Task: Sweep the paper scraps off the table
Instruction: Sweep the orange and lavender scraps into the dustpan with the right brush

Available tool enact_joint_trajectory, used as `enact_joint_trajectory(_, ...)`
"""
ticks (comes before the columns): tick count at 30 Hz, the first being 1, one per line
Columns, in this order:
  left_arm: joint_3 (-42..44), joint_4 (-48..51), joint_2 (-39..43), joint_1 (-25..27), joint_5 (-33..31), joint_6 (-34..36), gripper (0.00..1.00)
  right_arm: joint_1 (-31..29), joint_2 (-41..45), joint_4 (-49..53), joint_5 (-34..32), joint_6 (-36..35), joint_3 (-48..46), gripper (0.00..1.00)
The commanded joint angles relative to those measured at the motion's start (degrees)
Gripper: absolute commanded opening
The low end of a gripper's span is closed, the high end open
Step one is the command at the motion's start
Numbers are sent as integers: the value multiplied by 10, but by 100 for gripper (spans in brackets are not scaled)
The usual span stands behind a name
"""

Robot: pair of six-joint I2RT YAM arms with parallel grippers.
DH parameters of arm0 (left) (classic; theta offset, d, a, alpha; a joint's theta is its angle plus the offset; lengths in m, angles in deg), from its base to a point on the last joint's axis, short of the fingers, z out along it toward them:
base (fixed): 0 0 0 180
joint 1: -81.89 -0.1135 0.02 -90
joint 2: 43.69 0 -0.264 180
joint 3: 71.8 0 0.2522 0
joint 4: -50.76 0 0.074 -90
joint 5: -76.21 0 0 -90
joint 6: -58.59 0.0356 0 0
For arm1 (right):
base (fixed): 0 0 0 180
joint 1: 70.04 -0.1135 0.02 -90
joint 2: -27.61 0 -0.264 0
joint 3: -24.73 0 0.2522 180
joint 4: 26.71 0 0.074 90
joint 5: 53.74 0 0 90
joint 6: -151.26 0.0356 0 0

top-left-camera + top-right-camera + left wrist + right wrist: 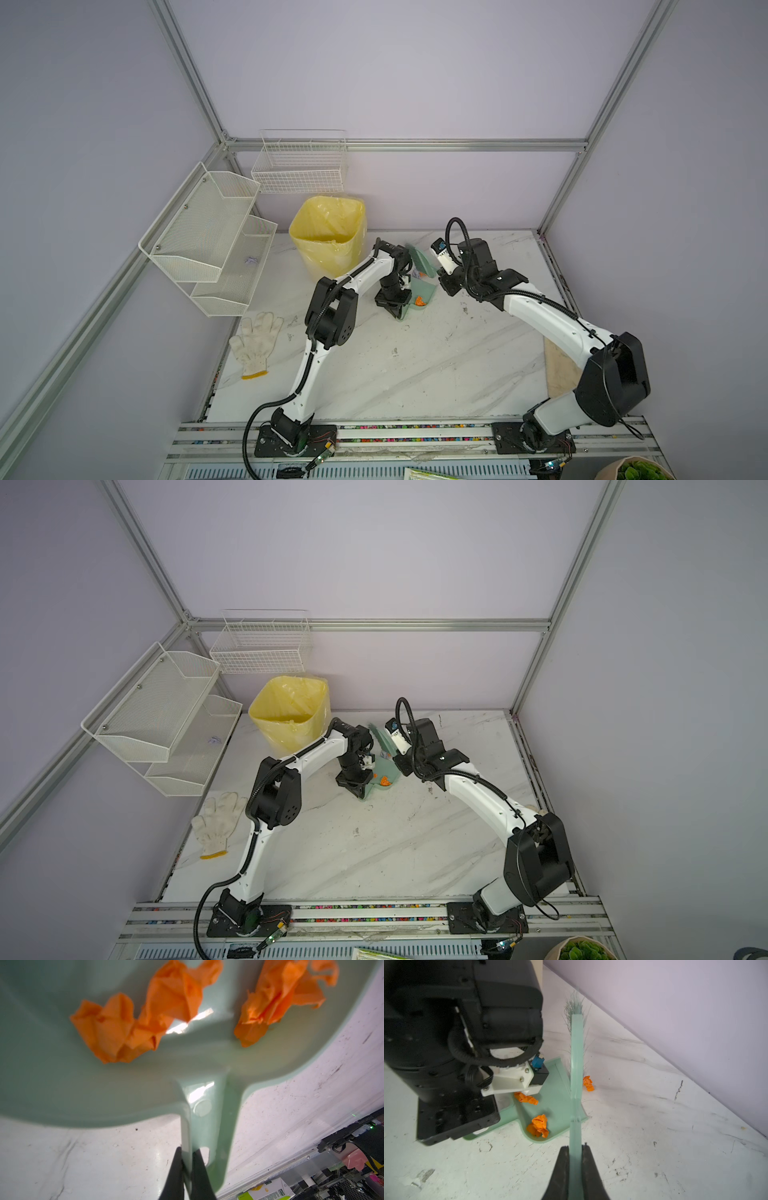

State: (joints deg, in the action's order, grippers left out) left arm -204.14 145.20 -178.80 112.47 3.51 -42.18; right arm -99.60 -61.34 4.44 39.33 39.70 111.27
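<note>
Pinching the dustpan (62, 1076) handle, the left gripper (188, 1159) is clenched tight, and the right gripper (575, 1153) is clamped on the brush (576, 1053) handle. Orange paper scraps (145, 1016) lie inside the dustpan, near the counter's (654, 1126) back edge. Another orange scrap (588, 1083) sits on the counter just beside the bristles, outside the pan's mouth.
</note>
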Motion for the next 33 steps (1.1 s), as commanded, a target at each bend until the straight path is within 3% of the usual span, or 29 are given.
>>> enact_joint_trajectory(1, 40, -2, 54, -9, 10, 16, 0, 11, -52, -7, -36, -38, 47, 0)
enact_joint_trajectory(10, 56, 2, 72, -24, -3, 17, 0, 28, -196, -18, -78, -70, 127, 0)
enact_joint_trajectory(17, 22, 22, 41, -33, -11, 25, 0, 21, -171, -68, -36, -92, 73, 0)
enact_joint_trajectory(22, 22, 36, 32, -36, -3, 33, 0, 21, -151, -78, -52, -97, 48, 0)
enact_joint_trajectory(33, 34, 36, 43, -40, -8, 29, 0, 23, -174, -92, -77, -97, 104, 0)
